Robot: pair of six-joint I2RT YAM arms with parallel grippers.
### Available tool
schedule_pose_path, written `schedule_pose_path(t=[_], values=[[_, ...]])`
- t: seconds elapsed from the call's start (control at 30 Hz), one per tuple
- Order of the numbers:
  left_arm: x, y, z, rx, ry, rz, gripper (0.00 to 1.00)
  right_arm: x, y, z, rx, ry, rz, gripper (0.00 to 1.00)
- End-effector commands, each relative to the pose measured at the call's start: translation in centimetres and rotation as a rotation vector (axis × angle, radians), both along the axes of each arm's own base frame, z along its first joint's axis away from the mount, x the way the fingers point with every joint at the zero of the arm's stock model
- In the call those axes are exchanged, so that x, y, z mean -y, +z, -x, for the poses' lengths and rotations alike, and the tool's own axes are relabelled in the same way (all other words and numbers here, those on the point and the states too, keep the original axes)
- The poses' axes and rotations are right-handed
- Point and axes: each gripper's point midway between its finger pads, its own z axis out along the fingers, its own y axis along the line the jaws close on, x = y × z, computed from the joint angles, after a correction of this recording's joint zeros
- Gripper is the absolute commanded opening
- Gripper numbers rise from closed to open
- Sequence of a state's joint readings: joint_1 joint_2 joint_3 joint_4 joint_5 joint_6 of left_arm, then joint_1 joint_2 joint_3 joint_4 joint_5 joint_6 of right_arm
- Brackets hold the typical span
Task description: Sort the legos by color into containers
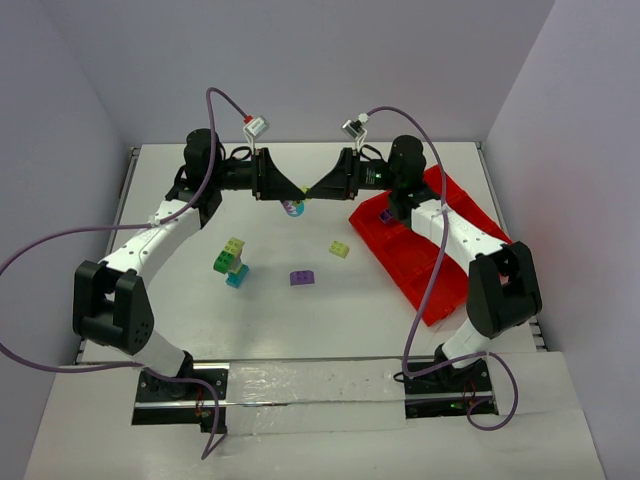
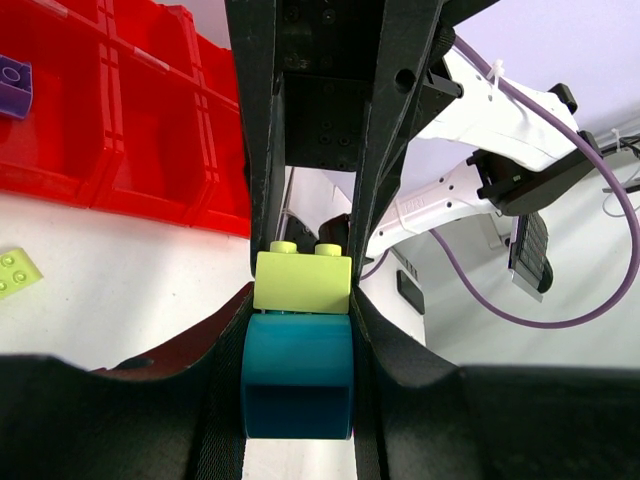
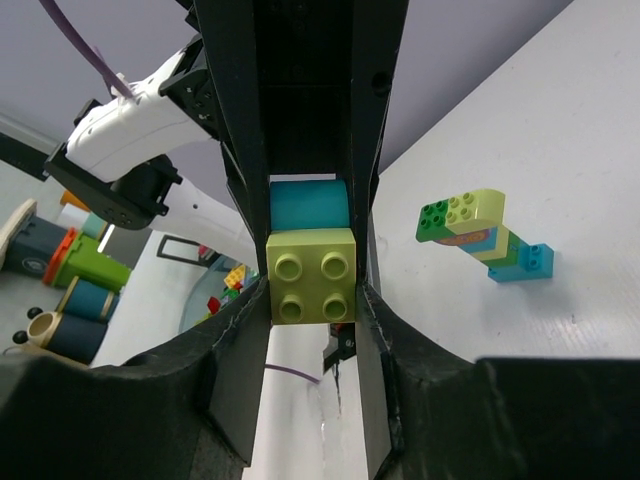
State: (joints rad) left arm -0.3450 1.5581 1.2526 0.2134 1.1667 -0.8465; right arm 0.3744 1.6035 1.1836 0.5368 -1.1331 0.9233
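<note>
My two grippers meet fingertip to fingertip above the far middle of the table. The left gripper (image 1: 288,194) (image 2: 298,390) is shut on a teal brick (image 2: 298,375). The right gripper (image 1: 318,190) (image 3: 312,300) is shut on a yellow-green brick (image 3: 312,275) (image 2: 302,282) snapped onto the teal one (image 3: 308,205). The joined pair (image 1: 293,208) hangs above the table. The red tray (image 1: 430,262) (image 2: 150,130) lies at the right, with a purple brick (image 1: 385,215) (image 2: 12,85) in one far compartment.
On the table lie a mixed green, yellow and teal stack (image 1: 232,262) (image 3: 480,235), a loose purple brick (image 1: 302,278) and a pale yellow brick (image 1: 340,249) (image 2: 15,272). Grey walls close in the table on three sides.
</note>
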Motion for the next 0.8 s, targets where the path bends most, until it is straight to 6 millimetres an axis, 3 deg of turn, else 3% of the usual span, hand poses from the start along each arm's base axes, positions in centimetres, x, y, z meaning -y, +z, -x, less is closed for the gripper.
schedule_pose_path(t=[0.0,0.1,0.17,0.3,0.4,0.47,0.63,0.77], values=[[-0.11,2.62,-0.40,0.109,0.011,0.046,0.00,0.40,0.20,1.09,0.028,0.035,-0.003,0.29],[-0.10,2.59,-0.43,0.109,0.013,0.046,0.00,0.43,0.12,1.24,0.024,0.039,-0.006,0.08],[-0.13,2.62,-0.44,0.112,0.018,0.044,0.00,0.48,-0.01,1.24,0.020,0.036,-0.006,0.00],[-0.22,2.44,-0.68,0.108,0.020,0.024,0.02,0.62,0.10,1.25,0.025,0.022,-0.007,0.00],[-0.35,2.17,-0.96,0.104,0.026,0.012,0.21,0.66,0.17,1.10,0.027,0.012,-0.008,0.00],[-0.39,2.12,-0.98,0.101,0.027,0.015,0.46,0.74,0.20,0.91,0.025,0.003,-0.008,0.00],[-0.51,2.08,-1.10,0.101,0.036,0.012,0.81,0.99,0.27,0.64,0.021,-0.013,-0.009,0.00],[-0.65,1.89,-1.29,0.093,0.044,0.007,0.99,1.13,0.15,0.44,0.017,-0.022,-0.008,0.00]])
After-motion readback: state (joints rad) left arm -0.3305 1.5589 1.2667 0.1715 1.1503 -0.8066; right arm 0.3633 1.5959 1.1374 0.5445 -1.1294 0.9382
